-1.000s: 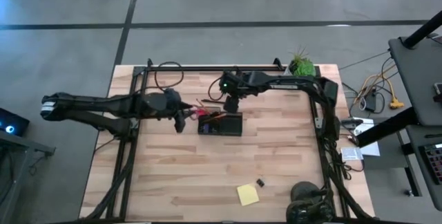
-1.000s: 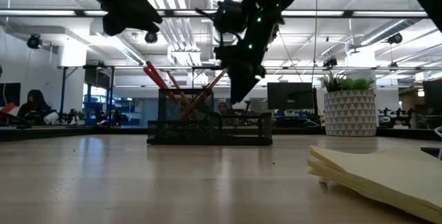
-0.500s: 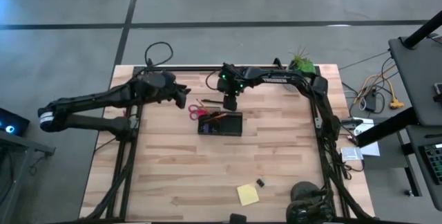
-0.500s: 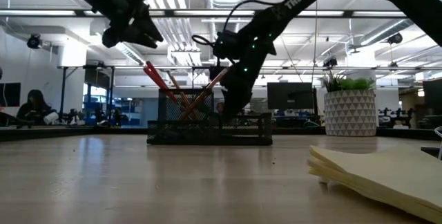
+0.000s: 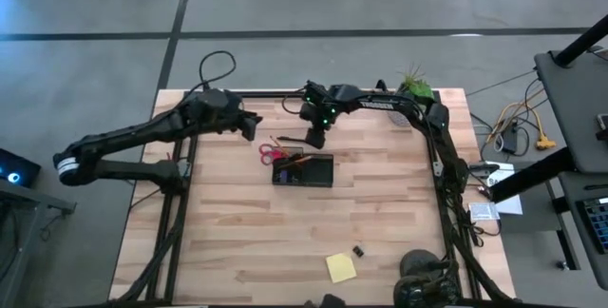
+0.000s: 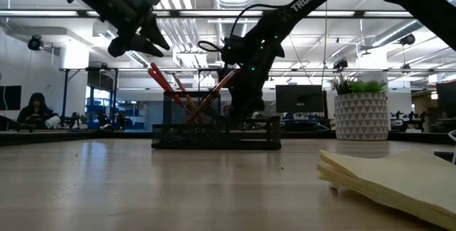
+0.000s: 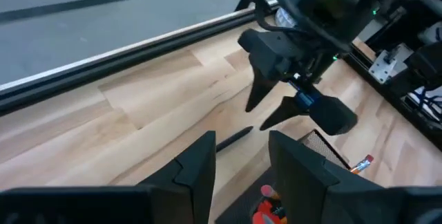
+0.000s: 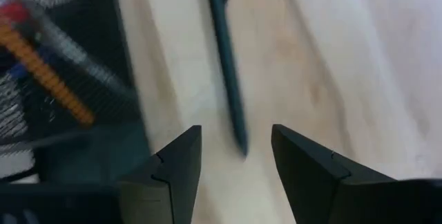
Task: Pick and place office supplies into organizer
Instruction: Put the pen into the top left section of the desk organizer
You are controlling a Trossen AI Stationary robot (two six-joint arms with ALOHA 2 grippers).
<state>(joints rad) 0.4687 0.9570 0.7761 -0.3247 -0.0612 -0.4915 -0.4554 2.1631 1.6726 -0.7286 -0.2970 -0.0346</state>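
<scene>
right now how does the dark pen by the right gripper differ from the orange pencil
The dark pen lies flat on the table, outside the organizer; the orange pencil is in the organizer, leaning at a slant. The pen is dark all over, with the open right gripper just above it; the pencil is bright orange, off to that gripper's side. Both are slim writing tools.

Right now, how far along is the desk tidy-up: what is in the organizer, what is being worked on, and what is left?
Done: the scissors and pencil stand in the organizer. In hand: the right gripper, open and empty, hovers over a dark pen on the table beside it. The left gripper is open, raised clear. Left: that pen, the sticky-note pad and the binder clip.
</scene>
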